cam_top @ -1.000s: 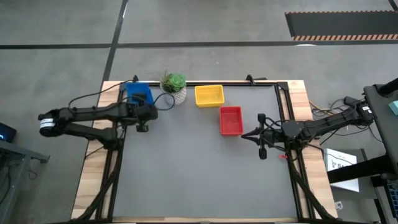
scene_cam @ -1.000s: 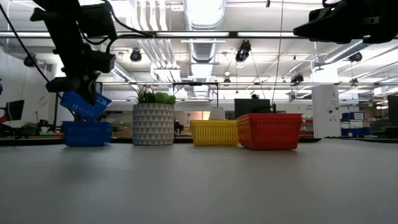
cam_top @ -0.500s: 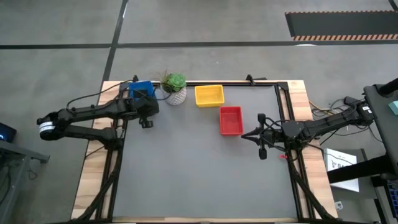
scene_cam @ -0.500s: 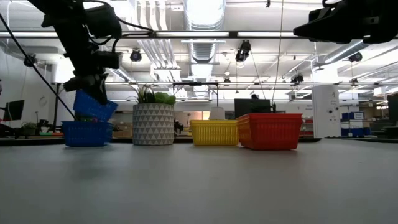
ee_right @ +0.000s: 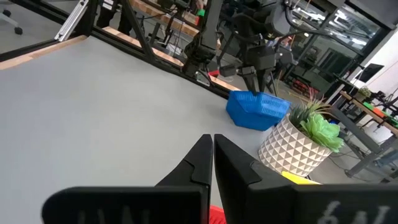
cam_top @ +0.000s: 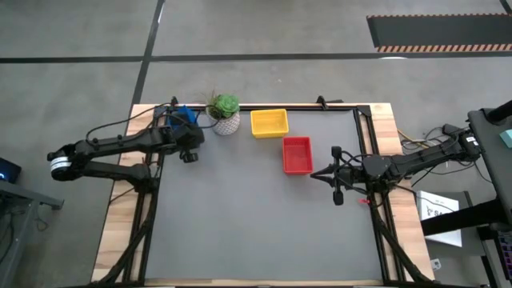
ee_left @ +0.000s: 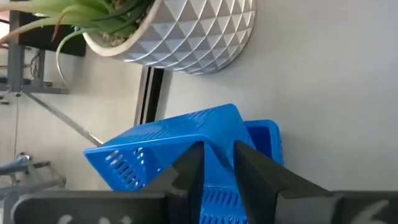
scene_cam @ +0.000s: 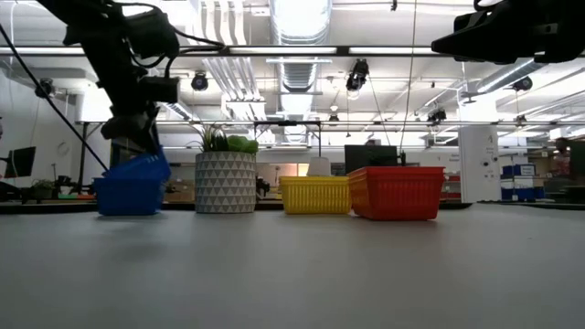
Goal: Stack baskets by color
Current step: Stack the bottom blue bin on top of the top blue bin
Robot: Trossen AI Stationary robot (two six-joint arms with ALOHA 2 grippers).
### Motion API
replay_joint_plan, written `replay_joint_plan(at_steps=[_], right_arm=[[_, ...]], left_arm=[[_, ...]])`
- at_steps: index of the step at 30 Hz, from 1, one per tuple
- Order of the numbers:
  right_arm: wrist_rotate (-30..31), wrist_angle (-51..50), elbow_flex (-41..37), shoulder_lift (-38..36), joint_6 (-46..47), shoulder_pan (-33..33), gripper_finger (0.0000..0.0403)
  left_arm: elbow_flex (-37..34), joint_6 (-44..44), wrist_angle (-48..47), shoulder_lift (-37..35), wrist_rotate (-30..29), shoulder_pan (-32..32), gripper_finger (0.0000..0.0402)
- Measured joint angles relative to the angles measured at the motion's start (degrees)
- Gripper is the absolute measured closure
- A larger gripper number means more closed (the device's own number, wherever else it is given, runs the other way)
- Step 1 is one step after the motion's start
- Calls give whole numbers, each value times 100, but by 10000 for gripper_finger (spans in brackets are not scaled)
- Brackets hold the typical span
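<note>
The blue basket (ee_left: 186,146) sits tilted on the blue stack (scene_cam: 130,187) at the surface's (cam_top: 256,232) far left corner. The left tool (ee_left: 216,171) straddles its wall with fingers narrowly parted, so it looks like it's letting go. Yellow stack (cam_top: 269,122) and red stack (cam_top: 297,154) look done. The right tool (ee_right: 209,158) waits pinched closed near the right edge.

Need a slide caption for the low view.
Left gripper lowers a tilted blue basket onto the blue stack beside the potted plant.
</note>
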Motion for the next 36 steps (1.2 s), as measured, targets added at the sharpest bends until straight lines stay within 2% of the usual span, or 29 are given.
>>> replay_joint_plan(at_steps=[6, 16, 19, 22, 26, 32, 36], right_arm=[[2, 0, 0, 0, -4, 0, 394], [2, -2, 0, 0, -10, 0, 394], [2, -1, 0, 0, -20, 0, 394], [2, -2, 0, 0, -24, 0, 394], [2, -2, 0, 0, -20, 0, 394], [2, -4, 0, 0, -22, 0, 394], [2, -6, 0, 0, -11, 0, 394]], left_arm=[[34, -7, -31, -23, -95, -12, 331], [726, -15, -652, -46, -95, -28, 330], [809, -17, -391, -46, -96, -28, 331], [728, -9, -153, -36, -197, -11, 332], [430, -13, -201, -24, -679, 15, 332], [-89, 2, 694, 0, -695, 22, 332], [-300, -85, 856, 7, -757, 22, 332]])
